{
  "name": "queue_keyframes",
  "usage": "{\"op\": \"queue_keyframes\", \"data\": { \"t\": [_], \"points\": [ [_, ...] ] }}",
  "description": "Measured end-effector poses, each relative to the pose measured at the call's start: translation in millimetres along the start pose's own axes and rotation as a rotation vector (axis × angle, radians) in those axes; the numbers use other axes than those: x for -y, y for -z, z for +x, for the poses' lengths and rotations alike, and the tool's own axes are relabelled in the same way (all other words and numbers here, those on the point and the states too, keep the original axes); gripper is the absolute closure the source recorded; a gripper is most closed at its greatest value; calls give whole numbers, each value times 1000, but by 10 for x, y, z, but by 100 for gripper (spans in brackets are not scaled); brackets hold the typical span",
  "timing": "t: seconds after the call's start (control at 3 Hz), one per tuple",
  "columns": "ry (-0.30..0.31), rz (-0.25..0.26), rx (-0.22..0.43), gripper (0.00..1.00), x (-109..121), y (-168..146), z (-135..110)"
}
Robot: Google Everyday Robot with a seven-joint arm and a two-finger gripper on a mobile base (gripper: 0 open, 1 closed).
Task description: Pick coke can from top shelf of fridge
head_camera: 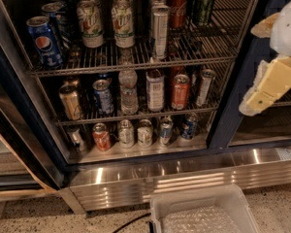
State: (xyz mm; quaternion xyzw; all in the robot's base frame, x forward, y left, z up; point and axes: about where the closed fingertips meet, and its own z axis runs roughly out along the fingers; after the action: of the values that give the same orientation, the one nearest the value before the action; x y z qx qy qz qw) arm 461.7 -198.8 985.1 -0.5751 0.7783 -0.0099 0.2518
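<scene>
Well left of right-edge claw [270, 84]: coke can [177, 8].

The floor [26, 212] along the near edge is pale speckled stone with dark flecks, evenly and dimly lit. A thin black cable [132, 221] curls across it near the middle. Just to its right stands a translucent plastic bin [199, 197] with a bubbly clear lining. At the near left a light wooden strip [17, 194] runs along the floor line. The gripper [267, 87] hangs at the far right.
</scene>
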Motion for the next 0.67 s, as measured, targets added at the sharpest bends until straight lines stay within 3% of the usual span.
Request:
{"op": "queue_keyframes", "data": {
  "t": [0.33,0.67],
  "points": [
    [-30,20,121,0,69,-8,-108],
    [-30,20,121,0,69,-9,-108]
  ]
}}
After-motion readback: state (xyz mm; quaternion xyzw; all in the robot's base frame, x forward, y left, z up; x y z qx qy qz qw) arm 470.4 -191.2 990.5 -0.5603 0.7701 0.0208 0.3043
